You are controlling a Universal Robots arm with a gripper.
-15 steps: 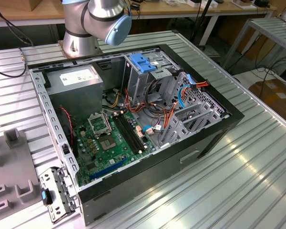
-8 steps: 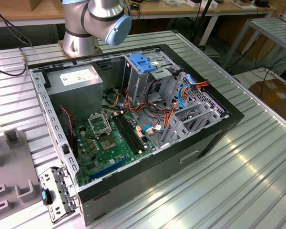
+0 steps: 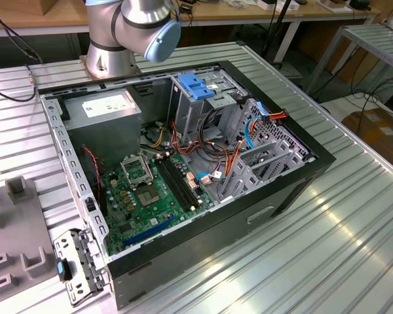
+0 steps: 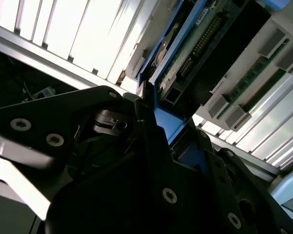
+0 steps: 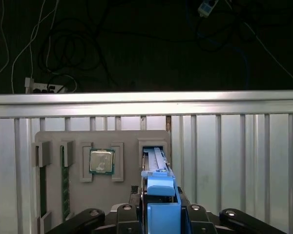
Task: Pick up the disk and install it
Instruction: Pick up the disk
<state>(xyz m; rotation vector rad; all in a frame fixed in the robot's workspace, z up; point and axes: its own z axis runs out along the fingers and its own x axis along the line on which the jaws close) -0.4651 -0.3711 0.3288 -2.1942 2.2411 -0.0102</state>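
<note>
The disk [image 5: 161, 187] stands on edge in a slot of the grey holder tray [image 5: 127, 139], its blue side rail facing the first wrist view. My gripper [image 5: 163, 217] sits over it, with a black finger pressed against each side of the blue rail. In the second wrist view the disk [image 4: 185, 63] shows its circuit board and connector, and the blue rail runs down between the gripper [image 4: 178, 141] fingers. The open computer case [image 3: 183, 163] lies on the table in the exterior view, with its metal drive cage [image 3: 206, 114] at the far side.
The tray also holds a processor chip [image 5: 101, 161] and memory sticks [image 5: 65, 187]. In the case are a grey power-supply box [image 3: 108, 108], a light-blue bracket [image 3: 193, 85] on the cage, and loose cables [image 3: 249, 131]. The table's edge rail [image 5: 146, 102] runs just beyond the tray.
</note>
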